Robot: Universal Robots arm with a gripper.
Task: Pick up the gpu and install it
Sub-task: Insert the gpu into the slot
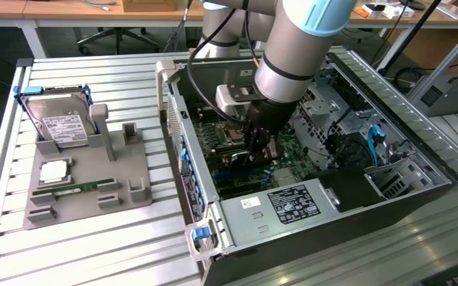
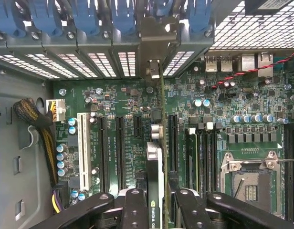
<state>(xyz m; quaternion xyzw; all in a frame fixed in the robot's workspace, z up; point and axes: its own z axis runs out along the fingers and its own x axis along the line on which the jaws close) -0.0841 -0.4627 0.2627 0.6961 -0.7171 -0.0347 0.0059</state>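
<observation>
Big grey-and-light-blue jointed robot arm (image 1: 293, 53) comes down from the top of the exterior view, forearm angled steeply w/ wrist pointing nearly straight down into the open black tower PC case (image 1: 420, 196) lying on its side on the slatted aluminium table (image 1: 93, 250). Black two-finger gripper (image 1: 257, 156) sits low inside the case, just above the green motherboard (image 1: 293, 156), approx mid-board, beside the CPU socket area. In the wrist view the gripper (image 2: 159, 210) has its black fingers (image 2: 135, 210) on either side of the thin card w/ dark face and silver metal end bracket, i.e. the gpu (image 2: 158, 157); jaws part-closed, clamped on the card's two faces. Gpu is seen edge-on, standing upright on the board, running in line w/ the long black expansion slots (image 2: 119, 152) and sitting over one of them between a black slot on one side and another black slot on the other; white slot (image 2: 82, 148) lies further off. Whether the card's edge is fully seated in the slot, can't tell. Its silver bracket end (image 2: 154, 69) reaches the rear slot openings w/ the row of blue plastic retainer clips (image 2: 123, 19). A white-green label w/ logo shows on the card near the fingers. Outside the case, on the exterior view's left, a grey plastic parts holder (image 1: 126, 179) carries a silver hard drive w/ white label (image 1: 62, 125), a small square silver chip (image 1: 54, 171) and a narrow green RAM stick (image 1: 74, 189).
</observation>
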